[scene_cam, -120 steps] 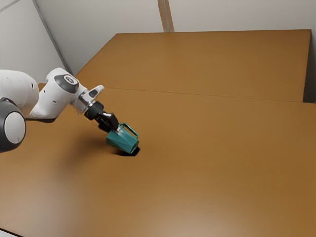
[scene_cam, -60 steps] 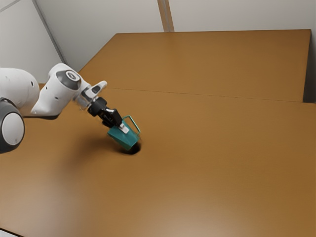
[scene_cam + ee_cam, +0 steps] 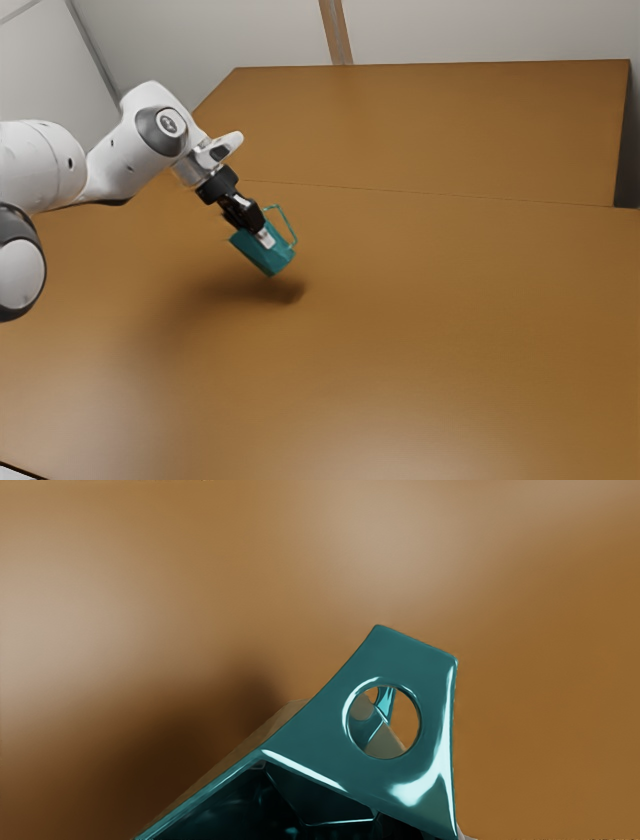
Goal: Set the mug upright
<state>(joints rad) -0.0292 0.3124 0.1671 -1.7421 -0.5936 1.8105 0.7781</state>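
Exterior view, read as a clock face: our arm (image 3: 128,160) enters from 9 o'clock, its gripper (image 3: 262,238) angled down toward 4 o'clock. We grasp the mug (image 3: 262,256) with our fingers (image 3: 266,240), above the table (image 3: 450,350); its shadow (image 3: 286,292) falls on the wood toward 5 o'clock, apart from it. The mug leans, neither upright nor flat, base toward 4 o'clock, handle (image 3: 400,655) toward 1 o'clock. Wrist view: the open mouth faces our hand, the interior dark, a round opening beside it. Our grip on the far side is poorly seen, but both fingers probably press the mug.
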